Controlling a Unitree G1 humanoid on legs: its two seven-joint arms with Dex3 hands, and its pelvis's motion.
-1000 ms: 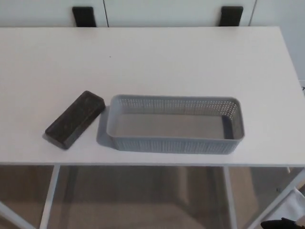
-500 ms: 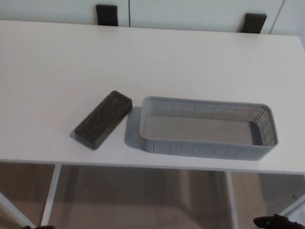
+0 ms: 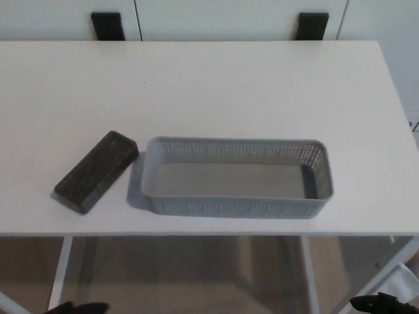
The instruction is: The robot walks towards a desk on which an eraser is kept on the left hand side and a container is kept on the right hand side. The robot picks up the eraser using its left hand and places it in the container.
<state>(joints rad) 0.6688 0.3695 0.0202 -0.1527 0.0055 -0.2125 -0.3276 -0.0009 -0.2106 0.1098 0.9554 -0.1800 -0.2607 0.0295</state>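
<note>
Whole view shifted compared with half second ago: camera movement, not movement of things. Eraser (image 3: pixel 96 171) and container (image 3: pixel 236 177) keep same relation, so approach phase probably continuing, pick-up not yet started.

Eraser lying flat, diagonal, toward front-left part of surface (image 3: pixel 209 85), just beside container's left end, not touching as far as visible. Container empty, near front edge.

Left hand (image 3: pixel 75 307) only dark sliver at bottom edge; right hand (image 3: pixel 380 303) same, bottom right. Fingers: cannot tell spread; holding nothing visible, touching nothing on surface.
</note>
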